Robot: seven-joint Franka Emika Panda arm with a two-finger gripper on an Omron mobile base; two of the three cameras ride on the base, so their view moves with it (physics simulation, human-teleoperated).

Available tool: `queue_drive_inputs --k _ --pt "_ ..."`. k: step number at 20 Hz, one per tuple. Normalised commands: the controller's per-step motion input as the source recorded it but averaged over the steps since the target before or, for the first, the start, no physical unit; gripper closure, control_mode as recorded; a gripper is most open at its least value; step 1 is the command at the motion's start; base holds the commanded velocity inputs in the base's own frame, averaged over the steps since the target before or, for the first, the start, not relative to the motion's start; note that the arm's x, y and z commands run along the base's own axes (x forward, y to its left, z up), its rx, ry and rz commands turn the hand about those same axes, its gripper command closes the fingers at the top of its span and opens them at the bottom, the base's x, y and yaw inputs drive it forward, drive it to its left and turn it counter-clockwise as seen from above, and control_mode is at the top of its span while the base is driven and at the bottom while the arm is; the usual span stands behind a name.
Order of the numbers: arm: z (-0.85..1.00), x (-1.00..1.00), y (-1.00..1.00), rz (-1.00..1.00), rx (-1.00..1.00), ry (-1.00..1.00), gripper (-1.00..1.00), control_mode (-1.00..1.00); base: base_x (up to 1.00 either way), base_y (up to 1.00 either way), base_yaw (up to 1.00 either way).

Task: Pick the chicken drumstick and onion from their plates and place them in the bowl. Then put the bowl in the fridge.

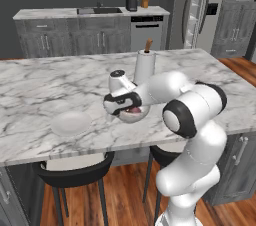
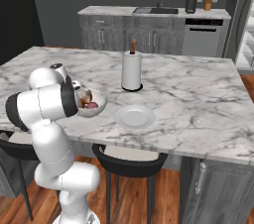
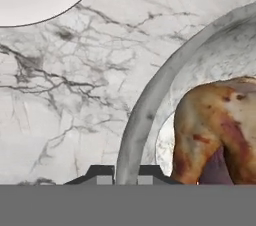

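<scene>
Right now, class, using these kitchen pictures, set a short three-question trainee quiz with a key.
1. True or false: the chicken drumstick lies in the bowl.
2. What are the gripper's jaws shut on? A) the bowl's rim B) the paper towel roll C) a plate
3. Fill in: beside the drumstick in the bowl lies the ____.

Key: 1 true; 2 A; 3 onion.

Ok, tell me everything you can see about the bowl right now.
The bowl is round, deep and translucent whitish-grey with a speckled look. It sits upright on the marble island counter, near its front edge, beside an empty white plate. Inside lie the golden-brown chicken drumstick and the reddish-purple onion. The gripper is shut on its rim, one fingertip on each side of the wall.
</scene>
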Motion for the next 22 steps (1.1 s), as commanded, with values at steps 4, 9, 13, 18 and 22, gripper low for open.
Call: queue_drive_inputs --k 4,9,13,18,22 --pt "0.51 -0.46 -0.22 0.02 0.01 -0.15 1.00 -1.00 0.00 0.00 0.00" --pt "0.50 -0.38 -0.29 0.09 0.00 -0.02 1.00 -1.00 0.00 0.00 0.00" --pt "0.43 -0.50 -0.30 0.17 0.00 0.00 1.00 -1.00 0.00 0.00 0.00" --pt "0.43 -0.51 -0.32 0.20 0.00 0.00 1.00 -1.00 0.00 0.00 0.00" --pt "0.34 -0.54 -0.34 0.23 -0.04 -0.04 1.00 -1.00 0.00 0.00 0.00"
